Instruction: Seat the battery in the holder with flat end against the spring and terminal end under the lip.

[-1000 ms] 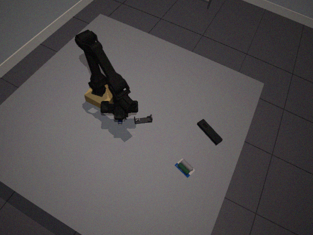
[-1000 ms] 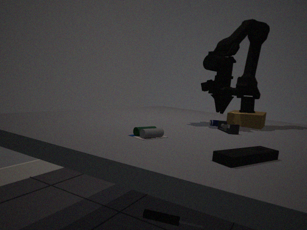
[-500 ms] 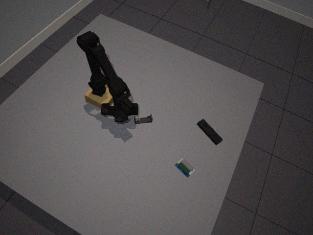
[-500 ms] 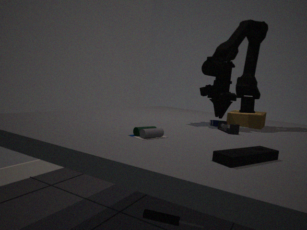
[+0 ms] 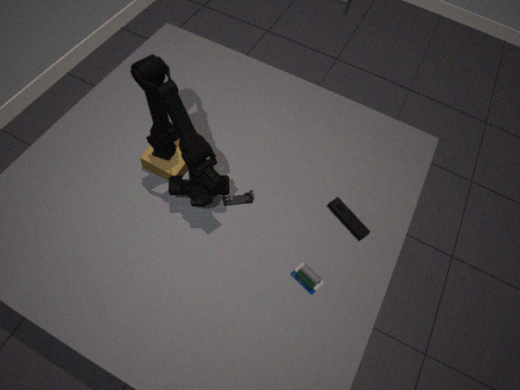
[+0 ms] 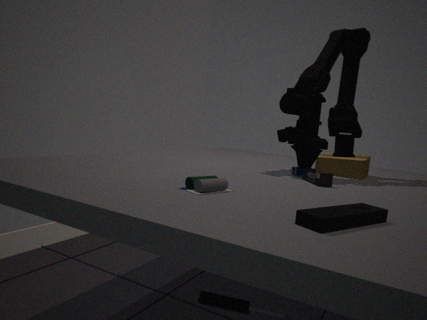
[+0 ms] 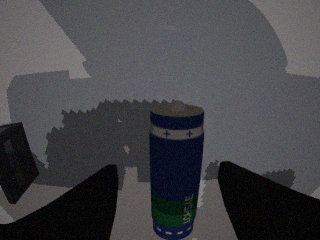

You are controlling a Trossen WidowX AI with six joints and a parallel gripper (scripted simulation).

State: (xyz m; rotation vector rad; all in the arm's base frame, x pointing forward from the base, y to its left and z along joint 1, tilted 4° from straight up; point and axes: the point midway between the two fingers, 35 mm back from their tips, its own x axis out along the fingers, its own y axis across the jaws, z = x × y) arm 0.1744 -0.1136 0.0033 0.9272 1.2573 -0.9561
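Wrist view alone shows battery [image 7: 175, 171] lying between parted, empty fingers

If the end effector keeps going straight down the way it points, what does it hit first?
The blue battery, lying between the open end effector fingers; below it the tabletop. Remaining height is unclear.

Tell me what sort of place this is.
Probably a robot test area indoors, dimly lit: a grey tabletop raised above a dark tiled floor, one black arm on a small yellow base block, and small items spread out, such as a blue battery and a black remote-like bar.
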